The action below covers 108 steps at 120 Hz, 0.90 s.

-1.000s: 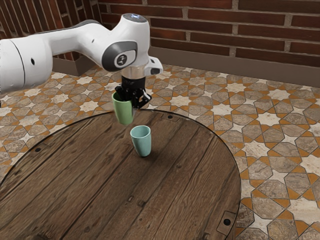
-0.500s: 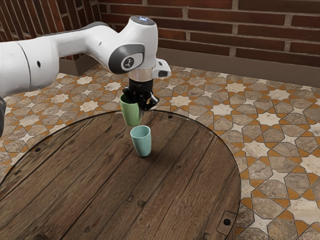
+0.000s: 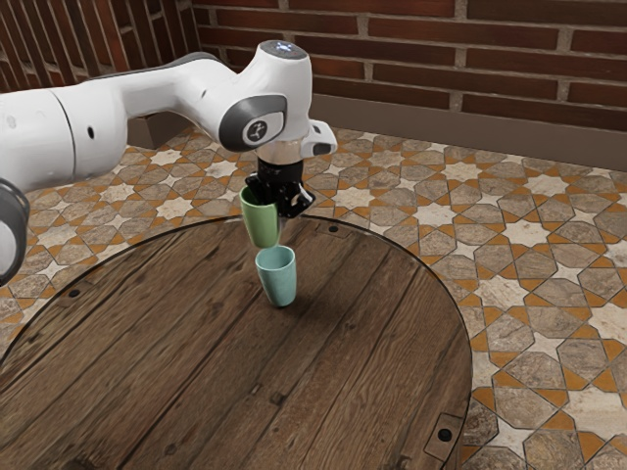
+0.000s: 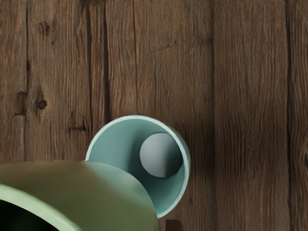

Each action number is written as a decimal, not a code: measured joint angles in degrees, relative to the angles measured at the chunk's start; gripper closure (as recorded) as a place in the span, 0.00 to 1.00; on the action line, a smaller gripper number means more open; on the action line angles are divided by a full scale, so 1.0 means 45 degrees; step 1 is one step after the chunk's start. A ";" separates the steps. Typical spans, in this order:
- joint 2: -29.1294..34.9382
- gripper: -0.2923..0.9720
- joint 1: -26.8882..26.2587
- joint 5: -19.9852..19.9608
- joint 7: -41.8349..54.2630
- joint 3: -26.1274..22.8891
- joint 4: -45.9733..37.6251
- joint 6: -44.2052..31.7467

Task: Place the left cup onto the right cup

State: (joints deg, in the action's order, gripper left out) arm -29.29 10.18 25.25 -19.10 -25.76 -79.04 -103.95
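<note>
A light green cup point(image 3: 259, 220) hangs in the air, held by its rim in my black gripper point(image 3: 275, 203), which is shut on it. Just below it and slightly toward the exterior view's right, a teal cup point(image 3: 276, 275) stands upright on the round wooden table point(image 3: 176, 372). In the wrist view the green cup point(image 4: 72, 197) is a large blurred shape under my hand, overlapping part of the open mouth of the teal cup point(image 4: 144, 159).
The table's curved edge point(image 3: 446, 323) runs along the exterior view's right, with tiled floor point(image 3: 529, 245) beyond it and a brick wall point(image 3: 441, 59) at the back. Bare wood surrounds the teal cup.
My arm has carried the green cup toward the exterior view's right, from beside the teal cup to nearly over it. The teal cup has stayed where it was.
</note>
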 joint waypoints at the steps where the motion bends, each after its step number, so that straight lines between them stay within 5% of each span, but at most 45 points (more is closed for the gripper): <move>1: -0.0009 0.85 0.0000 0.0004 0.0000 -0.0002 0.0008 -0.0002; 108: -0.0815 0.85 0.0004 0.0061 -0.0059 0.0042 0.0081 -0.0455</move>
State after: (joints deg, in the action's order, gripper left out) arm -32.96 10.20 25.52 -19.36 -25.57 -78.68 -106.00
